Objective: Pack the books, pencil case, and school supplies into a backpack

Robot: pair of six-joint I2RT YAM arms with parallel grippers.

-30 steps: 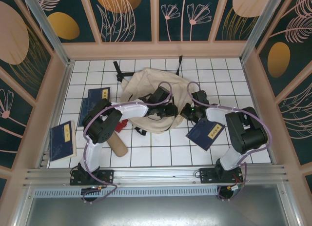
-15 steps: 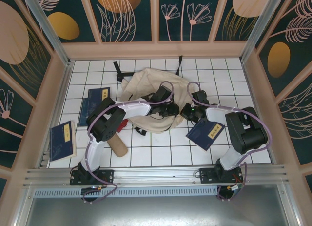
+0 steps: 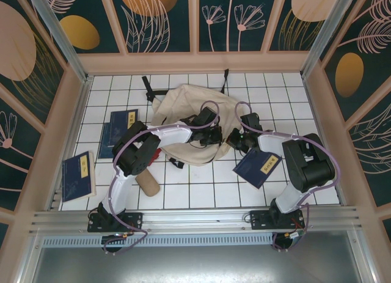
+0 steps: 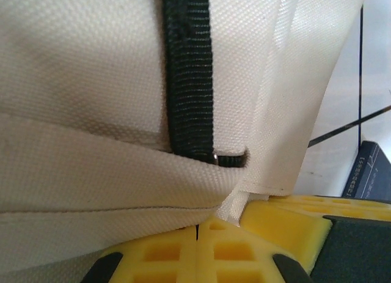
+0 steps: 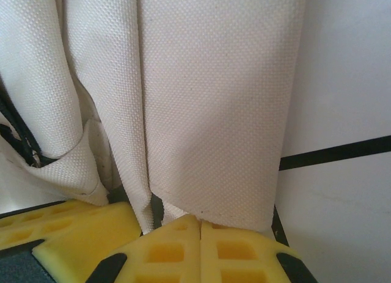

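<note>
On the white-tiled bench [image 3: 195, 191], the backpack [image 3: 180, 115] lies flat and crumpled at centre, the biggest thing by far. Its black straps trail toward the far wall. Long axis looks diagonal, far-left to near-right, with the near-right edge facing the arms; the opening itself can't be made out.

Risk: both grips are on thin folds right at the pad tips. If the arms pull apart or lift unevenly, the fabric will likely slip out or the bag will slide across the tiles instead of opening. A pinch on an outer layer only would leave the mouth shut.

Navy books [image 3: 259, 167] are all outside the bag. That one lies just near-right of it by the right arm, tilted, yellow label up. The far-left book [image 3: 120, 125] and the left-edge book [image 3: 78, 176] are well apart from the bag.

Pencil case [image 3: 146, 182] lies on tiles near the left arm, axis diagonal, not packed.

Left gripper [image 3: 214, 136] is at the bag's near-right edge. The left wrist view shows its jaws closed on a cream fabric fold beside a black webbing strip [image 4: 189, 75].

Right gripper [image 3: 232, 140] is just beside it, jaws pressed together on a hanging fabric edge in the right wrist view.

Red square [image 3: 157, 154] is mostly hidden under the left arm, touching or just beside the bag; can't tell which.
</note>
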